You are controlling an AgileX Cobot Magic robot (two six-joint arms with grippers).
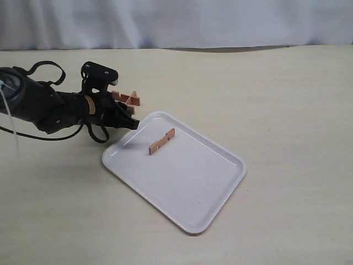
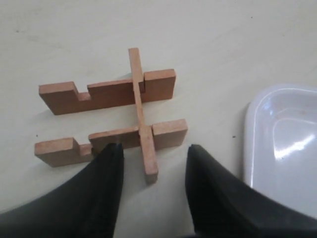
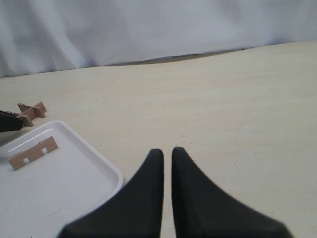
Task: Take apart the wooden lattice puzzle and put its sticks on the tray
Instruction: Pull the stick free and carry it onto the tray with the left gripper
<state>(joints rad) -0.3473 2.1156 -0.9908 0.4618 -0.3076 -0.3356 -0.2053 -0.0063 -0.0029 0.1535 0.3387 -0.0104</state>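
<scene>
Three reddish-brown slats of the lattice puzzle still interlock: two long notched ones crossed by one thin one. It rests on the table just past the tray's far left corner. My left gripper is open, its fingers either side of the cross slat's near end without touching it. A single stick lies on the white tray near its far left end. My right gripper is shut on nothing, over bare table beside the tray; the exterior view does not show it.
A pale blue-white backdrop runs along the table's far edge. The beige table spreads wide to the right of the tray. Black cables loop over the left arm.
</scene>
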